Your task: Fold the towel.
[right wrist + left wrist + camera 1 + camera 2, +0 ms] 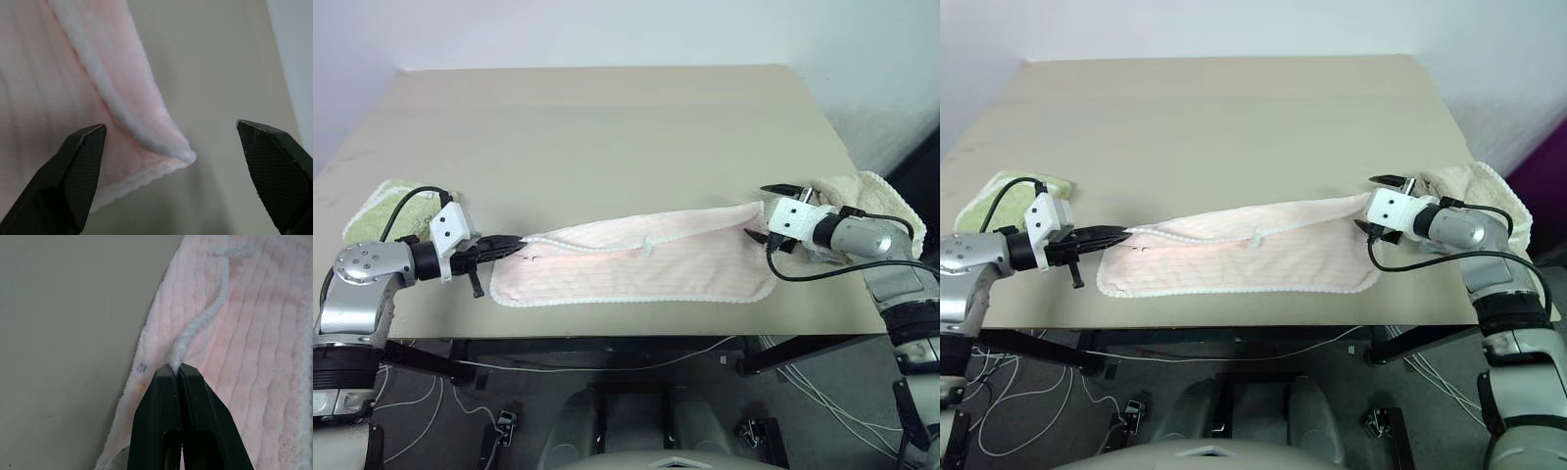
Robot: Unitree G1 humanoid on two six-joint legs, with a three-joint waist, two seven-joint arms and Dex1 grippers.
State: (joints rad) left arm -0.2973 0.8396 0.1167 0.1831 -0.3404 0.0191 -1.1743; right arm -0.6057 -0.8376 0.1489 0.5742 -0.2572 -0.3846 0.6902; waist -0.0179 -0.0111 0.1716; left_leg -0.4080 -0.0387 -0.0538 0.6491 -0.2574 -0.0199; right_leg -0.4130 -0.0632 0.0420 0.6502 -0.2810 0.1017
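Note:
The pale pink towel (pixel 636 262) lies doubled in a long strip along the table's front edge, its white scalloped edging toward me and a small loop tag (pixel 648 249) at mid-length. My left gripper (pixel 514 240) is shut on the towel's left corner; in the left wrist view the black fingers (pixel 195 396) pinch the white edging of the towel (pixel 244 333), lifting it slightly. At the right end my right gripper (pixel 769 213) stands open. In the right wrist view the towel (pixel 49 88) has its raised corner between the right gripper (pixel 170 126) fingertips, touching neither.
A light green folded towel (pixel 386 201) lies behind my left arm at the table's left edge. A thick beige folded towel (pixel 871 196) sits behind my right arm at the right edge. The tan table (pixel 607 127) stretches away behind the pink towel.

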